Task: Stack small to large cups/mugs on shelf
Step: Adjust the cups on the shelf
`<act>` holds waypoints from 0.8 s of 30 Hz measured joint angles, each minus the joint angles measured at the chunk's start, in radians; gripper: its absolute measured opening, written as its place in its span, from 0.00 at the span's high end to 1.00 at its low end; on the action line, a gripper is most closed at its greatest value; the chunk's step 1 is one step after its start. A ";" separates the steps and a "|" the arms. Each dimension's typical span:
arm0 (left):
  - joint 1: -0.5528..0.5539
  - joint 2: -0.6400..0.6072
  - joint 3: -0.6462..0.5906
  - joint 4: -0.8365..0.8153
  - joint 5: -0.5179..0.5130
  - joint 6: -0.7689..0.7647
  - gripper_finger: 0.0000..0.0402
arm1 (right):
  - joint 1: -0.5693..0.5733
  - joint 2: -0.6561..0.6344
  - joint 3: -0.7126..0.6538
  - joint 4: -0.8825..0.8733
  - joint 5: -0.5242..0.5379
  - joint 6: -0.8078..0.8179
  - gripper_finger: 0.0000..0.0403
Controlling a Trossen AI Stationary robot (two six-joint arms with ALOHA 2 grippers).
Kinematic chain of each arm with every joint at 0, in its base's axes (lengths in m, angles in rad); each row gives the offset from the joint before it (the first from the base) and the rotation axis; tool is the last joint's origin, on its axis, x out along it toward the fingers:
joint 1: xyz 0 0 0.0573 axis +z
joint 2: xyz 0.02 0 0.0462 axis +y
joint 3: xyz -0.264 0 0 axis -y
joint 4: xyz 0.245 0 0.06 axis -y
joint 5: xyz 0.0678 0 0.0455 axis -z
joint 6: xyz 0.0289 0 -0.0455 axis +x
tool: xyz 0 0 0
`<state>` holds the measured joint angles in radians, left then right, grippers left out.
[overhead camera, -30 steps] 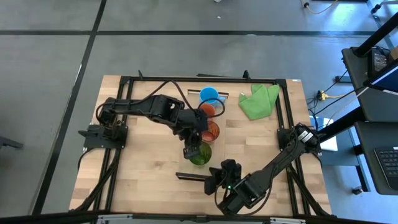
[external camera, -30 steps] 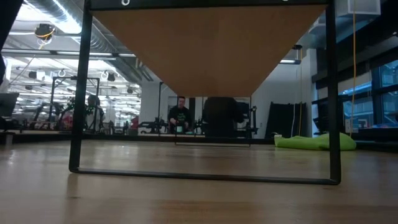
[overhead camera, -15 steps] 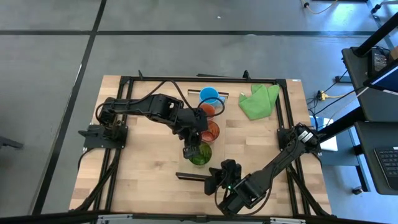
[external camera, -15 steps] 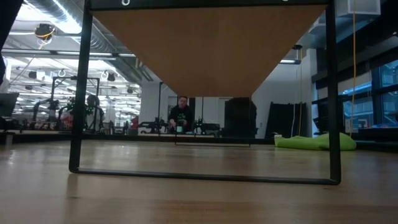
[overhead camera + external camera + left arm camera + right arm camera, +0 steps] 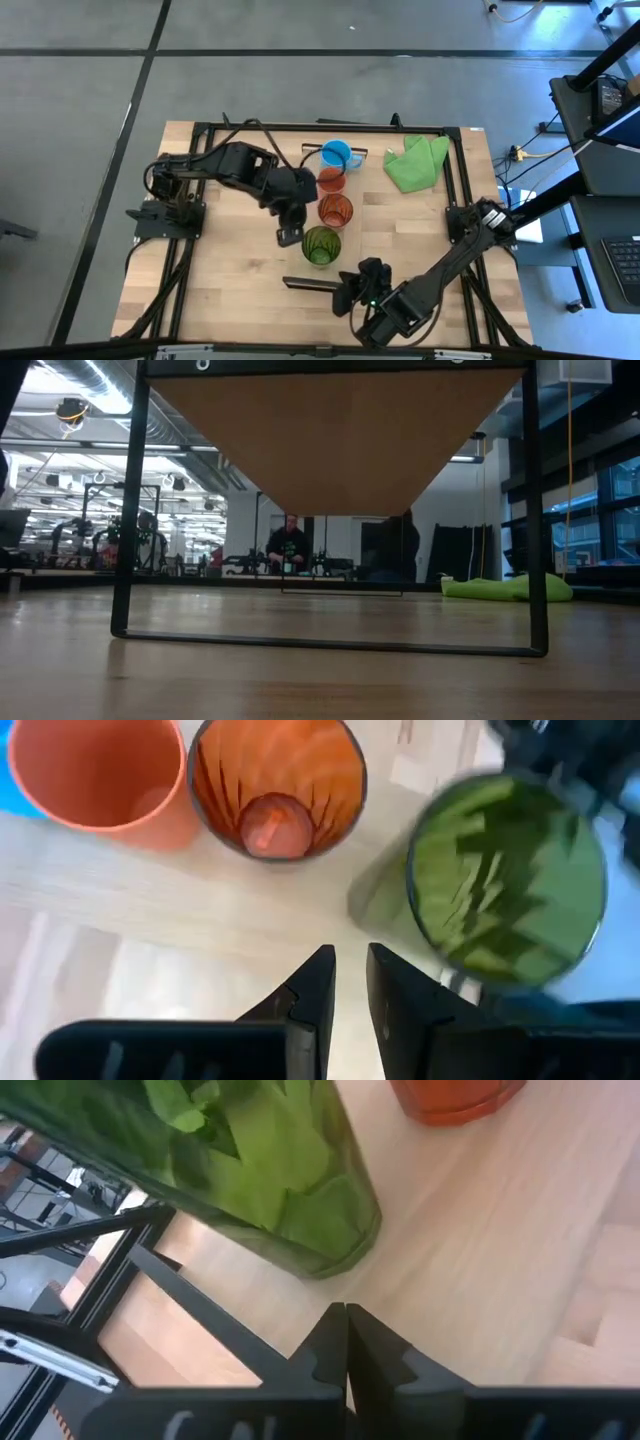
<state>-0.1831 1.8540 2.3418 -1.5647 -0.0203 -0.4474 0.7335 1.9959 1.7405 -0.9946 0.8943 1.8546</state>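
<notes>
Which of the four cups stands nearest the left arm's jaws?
The green tumbler, the widest cup at the near end of the row. The left gripper hangs just beside it, closer than to the translucent red tumbler, small red cup or blue mug.

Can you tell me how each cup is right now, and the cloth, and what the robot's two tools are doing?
light blue mug: upright, mostly visible.
small red cup: upright, empty.
red tumbler: upright, empty.
green tumbler: upright, free of both tools.
green cloth: crumpled on the table.
left tool: beside the green tumbler, nearly shut, holding nothing.
right tool: near the table's front, shut, empty.
</notes>
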 joint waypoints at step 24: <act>-0.146 -0.270 -0.650 0.437 -0.250 -0.203 0.86 | 0.062 -0.138 0.000 -0.083 0.046 0.029 1.00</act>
<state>-0.3288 1.5838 1.6918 -1.1282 -0.2704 -0.6504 0.7951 1.8578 1.7409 -1.0774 0.9405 1.8839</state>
